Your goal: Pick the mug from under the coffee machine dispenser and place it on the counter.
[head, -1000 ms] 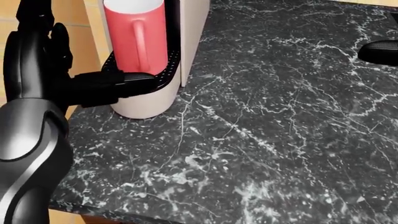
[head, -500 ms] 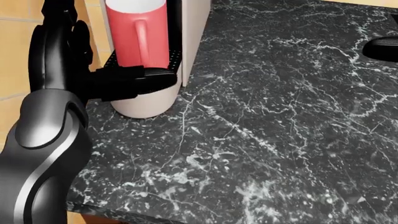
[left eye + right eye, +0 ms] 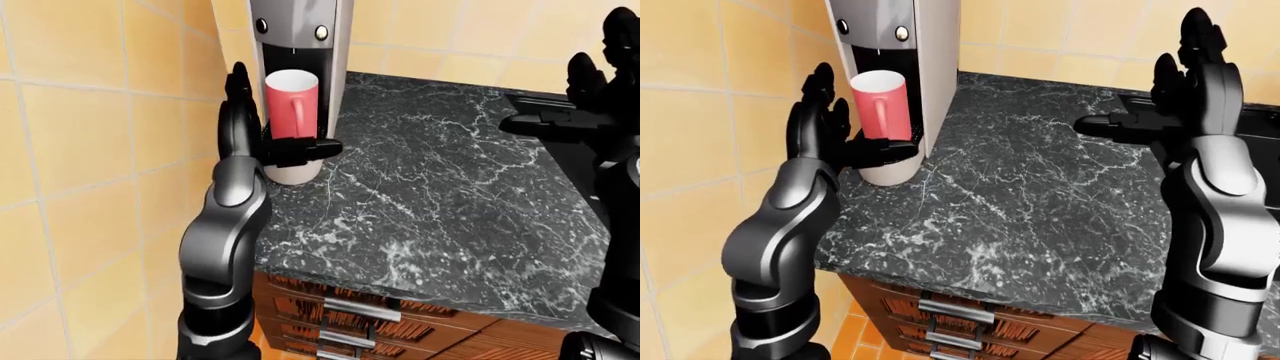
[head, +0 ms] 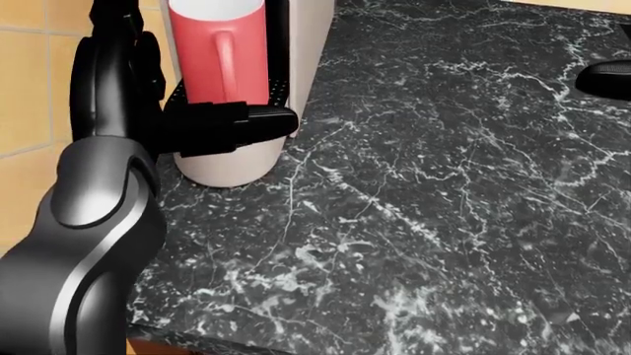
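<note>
mug (image 3: 291,103) in coffee machine (image 3: 300,45) bay, left on counter (image 3: 450,195)

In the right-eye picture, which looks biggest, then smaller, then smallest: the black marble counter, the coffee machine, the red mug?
As they look in that view:
1. Counter, by far the largest.
2. Coffee machine, though its top is cut off by the picture edge.
3. Red mug, smallest, standing under the dispenser.

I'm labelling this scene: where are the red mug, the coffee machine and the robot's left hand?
red mug (image 3: 288,105): left-eye view, on its side wall.
coffee machine (image 3: 296,15): left-eye view, on its grey upper face.
left hand (image 3: 830,135): right-eye view, on the palm.
</note>
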